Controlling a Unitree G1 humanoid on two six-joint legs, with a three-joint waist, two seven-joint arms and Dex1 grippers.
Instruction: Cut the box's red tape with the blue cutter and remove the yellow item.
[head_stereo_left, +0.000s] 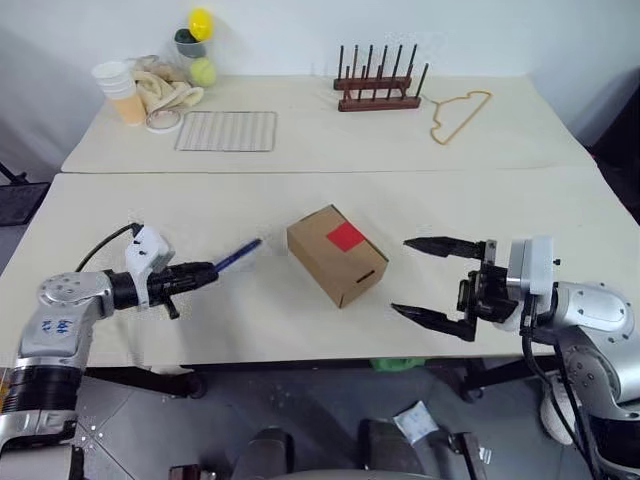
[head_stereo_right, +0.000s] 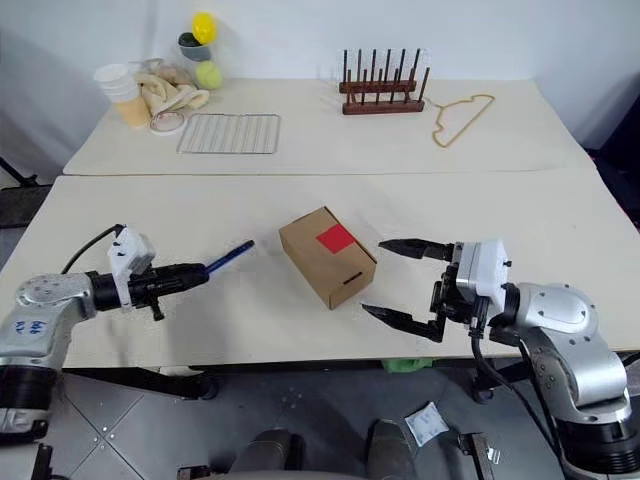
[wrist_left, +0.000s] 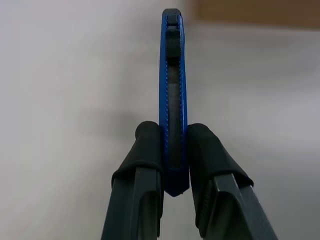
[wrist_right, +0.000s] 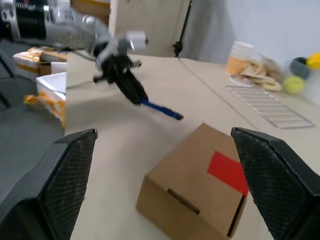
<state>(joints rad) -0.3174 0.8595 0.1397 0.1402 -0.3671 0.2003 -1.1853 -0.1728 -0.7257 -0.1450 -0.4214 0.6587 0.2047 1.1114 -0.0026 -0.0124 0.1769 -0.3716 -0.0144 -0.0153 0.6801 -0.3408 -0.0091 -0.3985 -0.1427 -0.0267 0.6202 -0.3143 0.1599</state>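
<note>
Right tool (head_stereo_left: 441, 282), nearest the camera, gapes wide and empty just beside the box (head_stereo_left: 337, 256), which sits mid-tabletop (head_stereo_left: 520, 205) with the red tape (head_stereo_left: 345, 237) on top. Left tool (wrist_left: 171, 150) pinches the blue cutter (head_stereo_left: 236, 254) by its blade end, rear aimed at the box. Risks: so far forward a hold may let the cutter pivot under cutting pressure; the unheld box may slide

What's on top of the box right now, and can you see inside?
The red tape sits on the box top. Flaps are closed, so nothing inside can be seen.
</note>
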